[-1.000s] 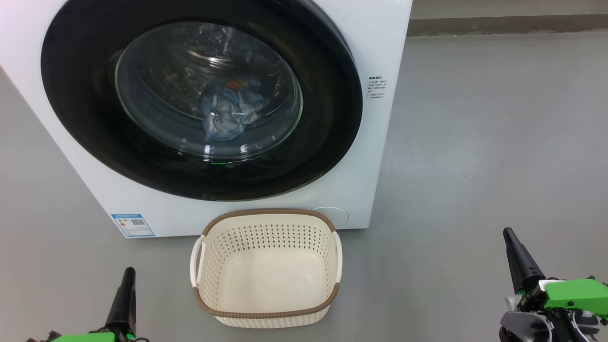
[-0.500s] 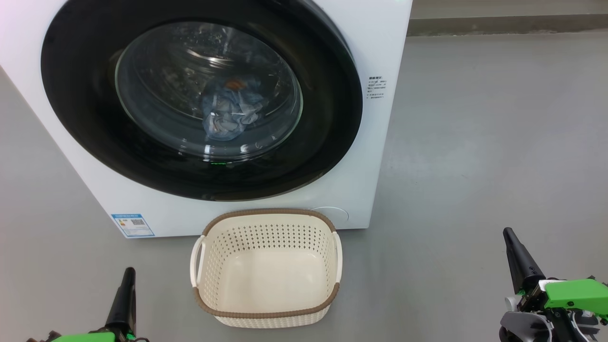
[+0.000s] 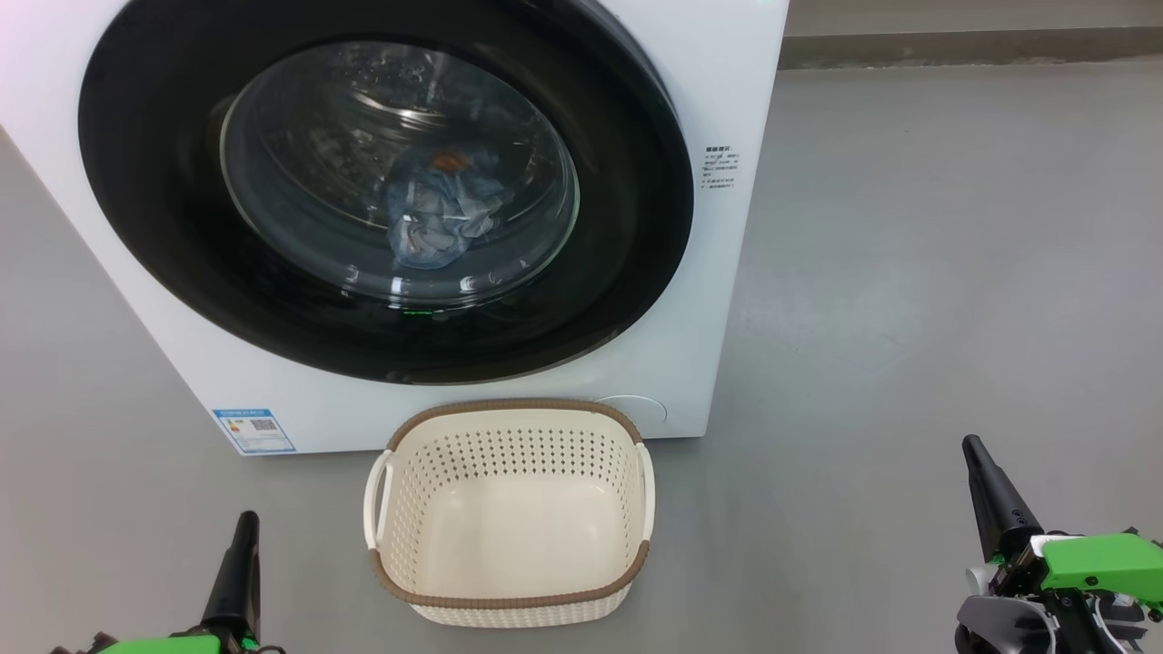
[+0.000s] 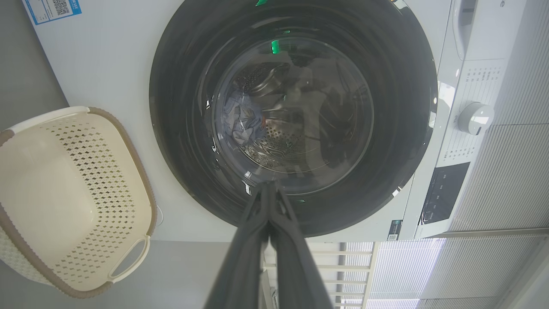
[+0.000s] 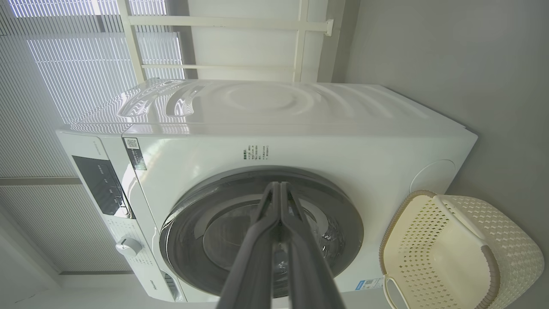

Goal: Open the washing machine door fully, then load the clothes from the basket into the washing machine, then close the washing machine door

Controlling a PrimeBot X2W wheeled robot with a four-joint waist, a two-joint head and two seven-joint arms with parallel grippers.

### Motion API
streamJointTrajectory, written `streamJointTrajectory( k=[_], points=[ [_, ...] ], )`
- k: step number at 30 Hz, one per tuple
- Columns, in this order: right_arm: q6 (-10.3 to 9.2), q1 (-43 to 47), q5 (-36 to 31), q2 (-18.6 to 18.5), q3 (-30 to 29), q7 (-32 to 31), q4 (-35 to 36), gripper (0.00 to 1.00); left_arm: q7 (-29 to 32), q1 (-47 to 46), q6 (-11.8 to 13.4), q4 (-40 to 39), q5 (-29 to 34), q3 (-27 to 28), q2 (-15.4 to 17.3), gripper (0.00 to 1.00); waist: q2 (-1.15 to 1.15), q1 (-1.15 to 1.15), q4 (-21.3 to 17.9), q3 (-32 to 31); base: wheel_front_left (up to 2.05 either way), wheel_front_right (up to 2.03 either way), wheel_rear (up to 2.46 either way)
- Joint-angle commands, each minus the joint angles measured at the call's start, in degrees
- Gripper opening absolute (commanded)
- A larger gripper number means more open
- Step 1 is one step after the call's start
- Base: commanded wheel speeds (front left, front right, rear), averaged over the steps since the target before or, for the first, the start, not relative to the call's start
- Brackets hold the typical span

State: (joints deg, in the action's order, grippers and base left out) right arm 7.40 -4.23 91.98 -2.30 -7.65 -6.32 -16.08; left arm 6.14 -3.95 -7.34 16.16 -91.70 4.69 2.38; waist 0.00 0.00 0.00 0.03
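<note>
The white washing machine (image 3: 727, 100) stands ahead with its round black washing machine door (image 3: 382, 191) flush against the front. Through the glass window, light blue clothes (image 3: 441, 213) lie in the steel drum; the left wrist view shows the clothes (image 4: 240, 124) too. The cream basket (image 3: 509, 513) with its brown rim sits on the floor in front of the machine, with nothing in it. My left gripper (image 3: 245, 522) is low at the left of the basket, shut and holding nothing. My right gripper (image 3: 972, 445) is far to the right, also shut and bare.
Grey floor (image 3: 909, 272) spreads to the right of the machine. A wall base (image 3: 963, 45) runs along the far edge. The machine's control panel and dial (image 4: 474, 118) are above the door. A window with blinds (image 5: 85, 56) lies behind the machine.
</note>
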Motion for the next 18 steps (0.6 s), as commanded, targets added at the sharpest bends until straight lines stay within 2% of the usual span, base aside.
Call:
streamJointTrajectory(
  k=[1, 18],
  points=[
    [0.09, -2.4, 0.1, -0.6, 1.0, -0.2, 1.7, 0.00, 0.4, -2.6, -0.1, -1.8, -0.4, 1.9, 0.5, 0.00, 0.00, 0.00, 0.0, 0.0, 0.00, 0.00, 0.00],
    [0.09, -2.4, 0.1, -0.6, 1.0, -0.2, 1.7, 0.00, 0.4, -2.6, -0.1, -1.8, -0.4, 1.9, 0.5, 0.00, 0.00, 0.00, 0.0, 0.0, 0.00, 0.00, 0.00]
  ],
)
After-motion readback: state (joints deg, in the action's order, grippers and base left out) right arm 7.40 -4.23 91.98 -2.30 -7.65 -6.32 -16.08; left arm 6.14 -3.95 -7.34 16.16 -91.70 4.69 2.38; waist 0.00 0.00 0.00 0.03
